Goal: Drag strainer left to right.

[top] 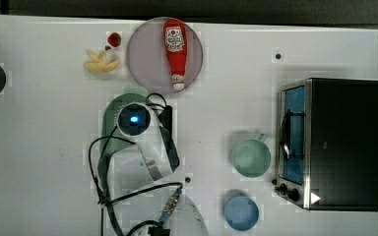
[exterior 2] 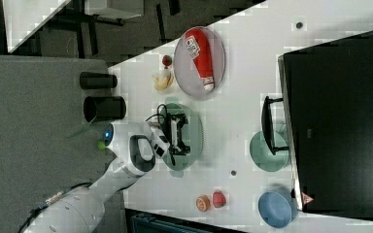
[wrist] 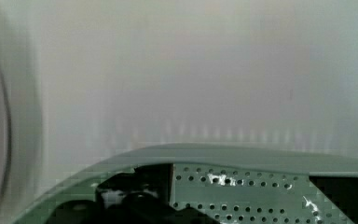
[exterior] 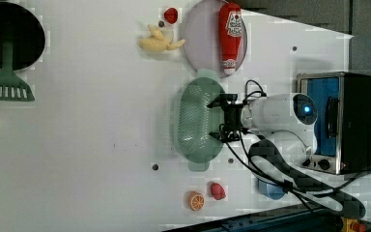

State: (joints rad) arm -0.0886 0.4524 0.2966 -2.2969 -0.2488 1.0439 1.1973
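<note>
In the left view I see the strainer [exterior: 193, 121] on the white bench [exterior: 92, 121], just below the grey plate [exterior: 200, 38] holding the ketchup bottle [exterior: 230, 36]. To the strainer's right, my gripper [exterior: 216, 119] stands released, fingers spread over the rim. The toaster oven [exterior: 348, 121] lies further right.
</note>
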